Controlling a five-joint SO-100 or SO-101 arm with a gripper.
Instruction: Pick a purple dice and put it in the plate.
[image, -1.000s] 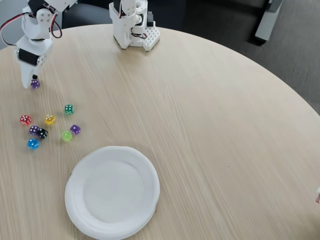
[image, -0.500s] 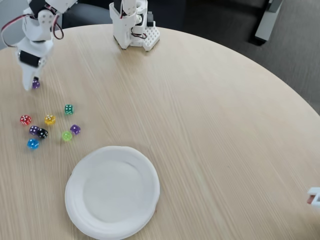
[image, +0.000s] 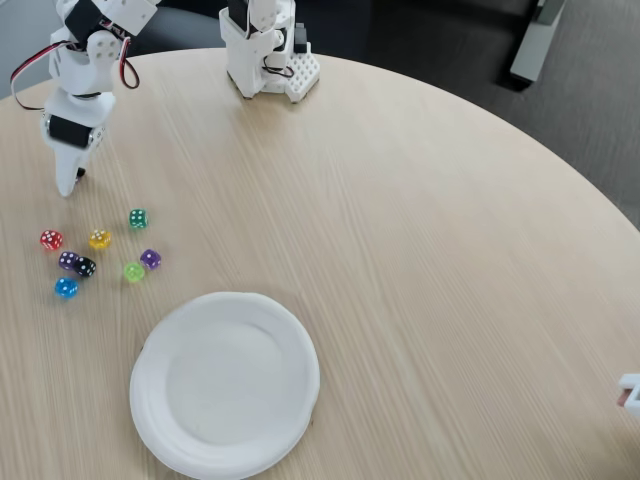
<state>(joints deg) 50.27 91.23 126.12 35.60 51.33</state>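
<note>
The plate lies empty at the near edge of the surface. Beyond it sits a cluster of dice, including a purple dice and a green die. Farther back, the hand points down; whether it pinches anything cannot be told. Judged step: pickup. Next: lift, carry over the plate, release.

Layout on the round pale wooden worktop

In the fixed view, the round white disposable plate lies near the front edge, left of centre. A cluster of small coloured dice sits behind and left of it. The white end effector points down behind the cluster; the arm's white base stands at the far edge.
</note>
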